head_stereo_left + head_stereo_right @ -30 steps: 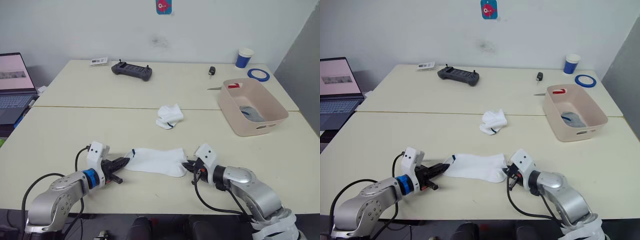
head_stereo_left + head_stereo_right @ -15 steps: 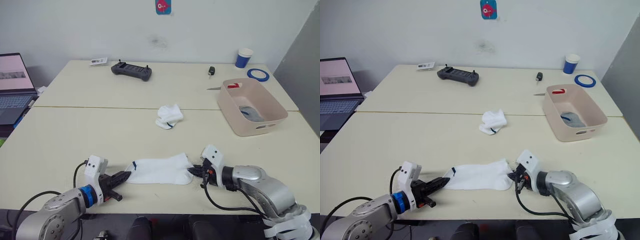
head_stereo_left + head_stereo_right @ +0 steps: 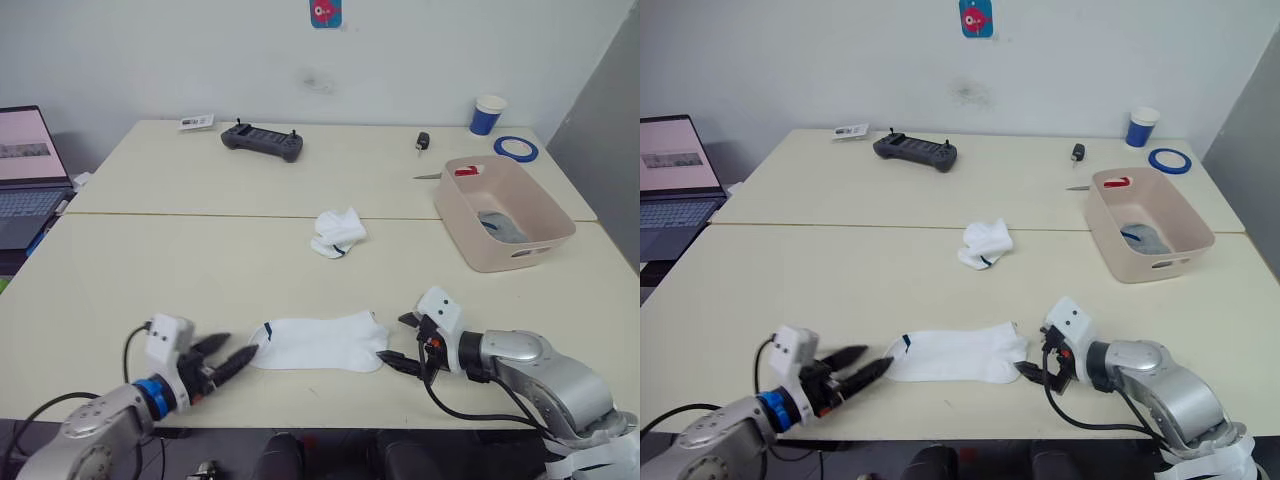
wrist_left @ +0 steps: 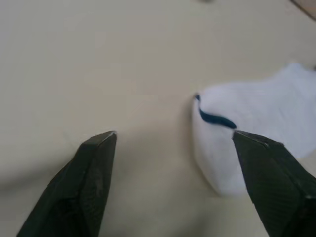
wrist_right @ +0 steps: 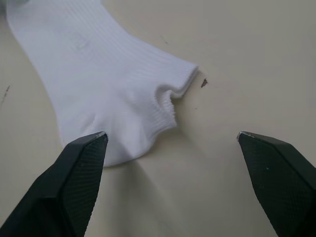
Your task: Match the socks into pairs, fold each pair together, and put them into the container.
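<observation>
Grey pair (image 3: 503, 227) already in pink bin (image 3: 455, 220) | flat white sock (image 3: 318, 342) at table's near edge between spread left gripper (image 3: 228, 355) and spread right gripper (image 3: 397, 341), unheld | crumpled white sock (image 3: 338, 232) mid-table | white pair unfolded, unbinned

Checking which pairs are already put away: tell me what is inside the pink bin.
Inside the pink bin lies a grey sock bundle with a blue mark, plus something red at its far end. The near wall hides the floor just behind it.

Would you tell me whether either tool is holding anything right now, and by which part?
Nothing is held: the left tool and right tool are both open beside the flat white sock.
</observation>
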Robot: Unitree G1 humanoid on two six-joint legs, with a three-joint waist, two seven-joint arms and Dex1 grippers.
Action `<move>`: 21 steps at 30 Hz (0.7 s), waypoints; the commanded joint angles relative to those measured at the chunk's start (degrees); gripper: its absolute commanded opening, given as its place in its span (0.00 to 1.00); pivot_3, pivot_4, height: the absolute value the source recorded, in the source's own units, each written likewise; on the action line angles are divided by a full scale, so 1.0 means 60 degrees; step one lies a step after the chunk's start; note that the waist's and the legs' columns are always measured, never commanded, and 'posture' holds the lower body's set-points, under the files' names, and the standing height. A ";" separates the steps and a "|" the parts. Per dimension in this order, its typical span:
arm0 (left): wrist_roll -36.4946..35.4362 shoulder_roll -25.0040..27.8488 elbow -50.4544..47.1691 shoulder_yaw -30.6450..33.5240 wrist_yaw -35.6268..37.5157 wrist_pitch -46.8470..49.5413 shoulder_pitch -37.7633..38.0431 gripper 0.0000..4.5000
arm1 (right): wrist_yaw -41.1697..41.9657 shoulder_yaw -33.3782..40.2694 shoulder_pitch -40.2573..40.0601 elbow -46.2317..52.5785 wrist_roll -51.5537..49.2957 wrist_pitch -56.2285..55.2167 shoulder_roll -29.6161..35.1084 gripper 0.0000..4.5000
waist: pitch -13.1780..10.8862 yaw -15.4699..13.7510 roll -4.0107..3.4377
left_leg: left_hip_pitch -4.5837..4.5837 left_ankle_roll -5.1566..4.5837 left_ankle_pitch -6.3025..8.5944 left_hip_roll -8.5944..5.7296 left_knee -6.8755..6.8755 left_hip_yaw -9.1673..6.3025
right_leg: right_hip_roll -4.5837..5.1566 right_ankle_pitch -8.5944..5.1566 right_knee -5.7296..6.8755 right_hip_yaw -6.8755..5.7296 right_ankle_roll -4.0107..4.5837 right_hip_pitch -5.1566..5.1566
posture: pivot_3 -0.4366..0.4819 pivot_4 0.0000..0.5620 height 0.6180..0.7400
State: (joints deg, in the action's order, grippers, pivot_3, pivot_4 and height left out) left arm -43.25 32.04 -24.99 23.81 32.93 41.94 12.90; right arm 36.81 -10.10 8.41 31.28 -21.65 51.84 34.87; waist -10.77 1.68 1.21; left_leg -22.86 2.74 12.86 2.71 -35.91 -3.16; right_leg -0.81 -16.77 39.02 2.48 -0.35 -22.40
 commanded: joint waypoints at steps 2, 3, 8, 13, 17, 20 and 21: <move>-0.0716 0.0254 0.0238 0.0145 -0.0183 0.0427 -0.1390 1.00 | 0.0059 0.0274 0.0460 0.0426 -0.0273 -0.0301 -0.0169 1.00 | 0.0001 -0.0005 0.0002 | 0.0001 0.0000 0.0000 -0.0007 -0.0003 0.0002 | 0.0000 0.0002 -0.0001 0.0001 -0.0004 0.0006 | 0.48 0.27 1.00; -0.0721 0.0254 0.0361 0.0030 -0.0234 0.0481 -0.1736 1.00 | 0.0036 0.0293 0.0558 0.0467 -0.0312 -0.0296 -0.0213 1.00 | 0.0001 -0.0006 0.0002 | 0.0001 0.0000 0.0000 -0.0013 -0.0003 0.0011 | 0.0001 0.0005 -0.0004 -0.0001 -0.0008 0.0009 | 0.48 0.27 1.00; 0.0204 -0.0036 0.1738 -0.1078 -0.0473 0.0044 -0.3950 1.00 | -0.0912 0.0642 0.1309 0.0442 -0.0252 -0.0151 -0.1019 1.00 | 0.0000 0.0002 0.0005 | -0.0005 0.0000 0.0000 -0.0020 -0.0003 0.0030 | 0.0000 0.0048 -0.0017 0.0000 -0.0088 0.0006 | 0.48 0.27 1.00; 0.1393 -0.0848 0.4330 -0.2098 -0.0663 -0.0777 -0.6458 1.00 | -0.2004 0.1135 0.2221 0.0303 -0.0201 0.0228 -0.1829 1.00 | 0.0000 -0.0019 0.0005 | -0.0007 0.0001 -0.0001 -0.0016 -0.0004 0.0019 | -0.0012 0.0052 -0.0008 -0.0011 -0.0093 0.0003 | 0.48 0.27 1.00; 0.2350 -0.1339 0.6815 -0.2726 -0.0357 -0.1499 -0.8190 1.00 | -0.2405 0.1374 0.2669 0.0421 -0.0299 0.0611 -0.2050 1.00 | 0.0000 -0.0015 0.0006 | -0.0015 0.0001 -0.0001 -0.0024 -0.0008 0.0024 | -0.0011 0.0057 -0.0014 -0.0005 -0.0100 0.0004 | 0.48 0.27 1.00; 0.3120 -0.1614 0.8830 -0.3155 -0.0060 -0.2262 -0.9409 1.00 | -0.2577 0.1397 0.2719 0.0578 -0.0343 0.0789 -0.2095 1.00 | 0.0000 -0.0003 0.0006 | -0.0018 0.0000 -0.0001 -0.0024 -0.0004 0.0029 | -0.0011 0.0056 -0.0018 -0.0001 -0.0102 0.0000 | 0.48 0.27 1.00; 0.3402 -0.1761 0.9797 -0.3324 0.0158 -0.2625 -0.9968 1.00 | -0.2627 0.1342 0.2658 0.0692 -0.0321 0.0817 -0.2076 1.00 | 0.0000 -0.0001 0.0006 | -0.0024 0.0000 -0.0001 -0.0023 -0.0001 0.0026 | -0.0012 0.0055 -0.0016 -0.0007 -0.0103 -0.0010 | 0.48 0.27 1.00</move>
State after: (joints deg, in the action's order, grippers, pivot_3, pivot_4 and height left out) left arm -25.44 21.99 28.13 4.82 32.08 30.13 -43.10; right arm 21.82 -2.87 23.80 32.62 -23.29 56.66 22.42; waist -10.76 1.67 1.25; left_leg -23.04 2.73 12.85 2.58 -35.89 -3.00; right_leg -0.91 -16.43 38.93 2.45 -0.97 -22.54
